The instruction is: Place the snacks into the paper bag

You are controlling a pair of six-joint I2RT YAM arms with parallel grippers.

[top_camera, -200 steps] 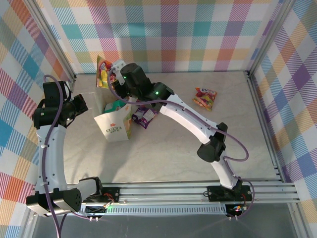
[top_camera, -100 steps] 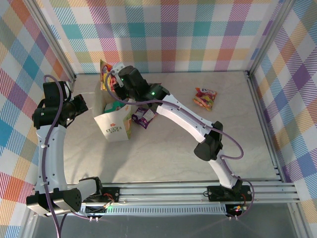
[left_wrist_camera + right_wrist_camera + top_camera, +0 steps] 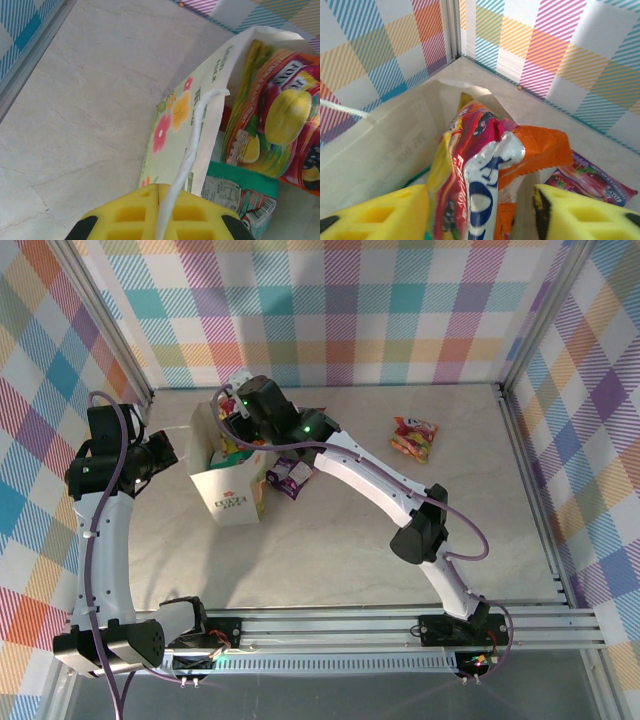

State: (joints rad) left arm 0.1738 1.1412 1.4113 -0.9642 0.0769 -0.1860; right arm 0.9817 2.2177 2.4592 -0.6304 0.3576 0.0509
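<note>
The white paper bag stands open at the left of the table, flower print showing on its side. My left gripper is shut on its white cord handle. My right gripper hangs open over the bag's mouth, with the large red packet upright between its spread fingers, inside the bag. An orange-red packet and a teal-green packet are in the bag too. Two purple packets lie right of the bag. The small red-yellow packet lies at the far right.
The checked back wall and a metal frame post stand close behind the bag. The left wall rail runs beside my left gripper. Bare tabletop stretches in front and to the right.
My right gripper has come down over the bag's mouth, and the large red packet has gone down into the bag. The left arm has stayed put.
</note>
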